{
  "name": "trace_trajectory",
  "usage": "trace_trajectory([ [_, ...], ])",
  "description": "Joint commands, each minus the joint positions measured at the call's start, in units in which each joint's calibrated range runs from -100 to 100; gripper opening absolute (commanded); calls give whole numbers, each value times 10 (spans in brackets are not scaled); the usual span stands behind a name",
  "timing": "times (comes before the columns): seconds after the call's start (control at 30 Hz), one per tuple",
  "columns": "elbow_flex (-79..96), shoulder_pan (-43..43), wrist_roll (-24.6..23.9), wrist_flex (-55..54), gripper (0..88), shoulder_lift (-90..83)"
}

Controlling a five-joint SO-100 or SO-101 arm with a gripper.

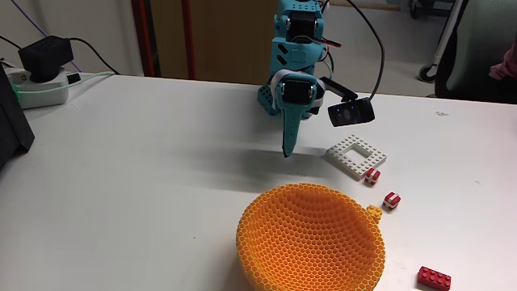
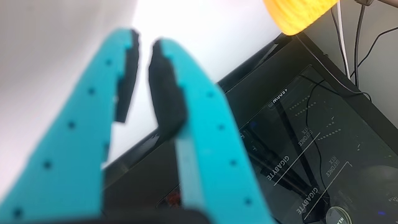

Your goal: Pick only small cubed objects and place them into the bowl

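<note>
The wide orange honeycomb bowl (image 1: 311, 242) stands at the front of the white table; its edge also shows at the top of the wrist view (image 2: 300, 12). Two red-and-white small cubes (image 1: 372, 175) (image 1: 391, 200) lie right of the bowl. A tiny orange cube (image 1: 373, 212) sits against the bowl's right rim. My teal gripper (image 1: 287, 152) points down behind the bowl, left of the cubes and apart from them. In the wrist view the gripper (image 2: 144, 43) holds nothing, and its black pads (image 2: 166, 87) are almost together with a thin slit between them.
A flat white square frame plate (image 1: 357, 153) lies just behind the cubes. A longer red brick (image 1: 435, 278) sits at the front right. A power strip with cables (image 1: 40, 78) and a dark box (image 1: 12, 121) occupy the left. A black computer case (image 2: 298, 155) shows in the wrist view.
</note>
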Motion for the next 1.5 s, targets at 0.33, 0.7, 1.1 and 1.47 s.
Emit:
trace_trajectory([
  [0.33, -247, -5, -42, 37, 0, 192],
  [0.7, -411, -290, -59, 62, 0, 427],
  [1.1, -650, -397, -70, 13, 16, 814],
  [1.47, -695, -349, -72, -34, 221, 925],
])
